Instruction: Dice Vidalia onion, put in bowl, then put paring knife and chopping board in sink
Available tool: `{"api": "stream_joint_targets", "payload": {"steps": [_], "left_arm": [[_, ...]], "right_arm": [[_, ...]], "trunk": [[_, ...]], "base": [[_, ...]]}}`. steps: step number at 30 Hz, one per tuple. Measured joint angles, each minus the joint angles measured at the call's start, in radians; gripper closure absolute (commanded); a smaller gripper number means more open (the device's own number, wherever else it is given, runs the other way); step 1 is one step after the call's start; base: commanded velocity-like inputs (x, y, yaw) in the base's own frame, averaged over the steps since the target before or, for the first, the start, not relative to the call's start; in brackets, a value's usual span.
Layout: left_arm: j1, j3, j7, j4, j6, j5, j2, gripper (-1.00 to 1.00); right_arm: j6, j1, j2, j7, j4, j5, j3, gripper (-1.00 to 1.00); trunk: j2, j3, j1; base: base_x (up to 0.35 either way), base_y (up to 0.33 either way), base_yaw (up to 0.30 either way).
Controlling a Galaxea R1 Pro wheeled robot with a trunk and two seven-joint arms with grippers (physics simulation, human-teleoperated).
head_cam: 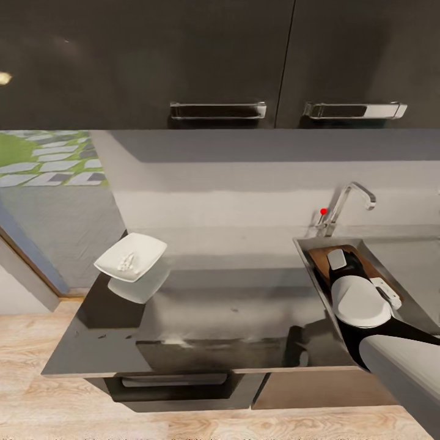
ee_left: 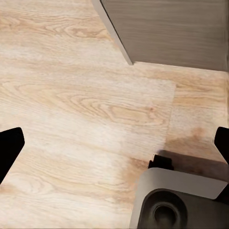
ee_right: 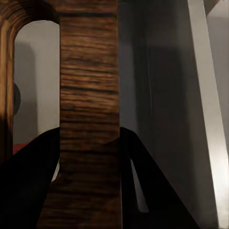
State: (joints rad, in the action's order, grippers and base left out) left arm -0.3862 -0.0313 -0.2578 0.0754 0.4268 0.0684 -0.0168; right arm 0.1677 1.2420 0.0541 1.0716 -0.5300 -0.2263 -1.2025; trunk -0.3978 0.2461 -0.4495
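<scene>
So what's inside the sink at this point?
The chopping board is in the sink, gripped by the right gripper. The arm covers most of the basin, so the knife cannot be confirmed.

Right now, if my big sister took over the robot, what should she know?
Right gripper: shut on the chopping board, holding it down in the sink.
Left gripper: open, hanging over the wooden floor.
The bowl sits at the countertop's left end with whitish bits in it, probably the diced onion.
Left to do: let go of the board. A bit of red shows in the right wrist view, but I can't confirm the knife.
</scene>
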Motion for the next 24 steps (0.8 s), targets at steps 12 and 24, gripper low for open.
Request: {"api": "stream_joint_targets", "payload": {"steps": [12, 24], "left_arm": [[0.0, 0.0, 0.0, 0.0, 0.0, 0.0, -0.002, -1.0], [0.0, 0.0, 0.0, 0.0, 0.0, 0.0, -0.003, -1.0]], "right_arm": [[0.0, 0.0, 0.001, 0.0, 0.001, 0.0, 0.0, 1.0], [0.0, 0.0, 0.002, 0.0, 0.003, 0.0, 0.0, 1.0]], "trunk": [[0.0, 0.019, 0.0], [0.0, 0.039, 0.0]], "base": [[0.021, -0.06, 0.0], [0.093, 0.0, 0.0]]}}
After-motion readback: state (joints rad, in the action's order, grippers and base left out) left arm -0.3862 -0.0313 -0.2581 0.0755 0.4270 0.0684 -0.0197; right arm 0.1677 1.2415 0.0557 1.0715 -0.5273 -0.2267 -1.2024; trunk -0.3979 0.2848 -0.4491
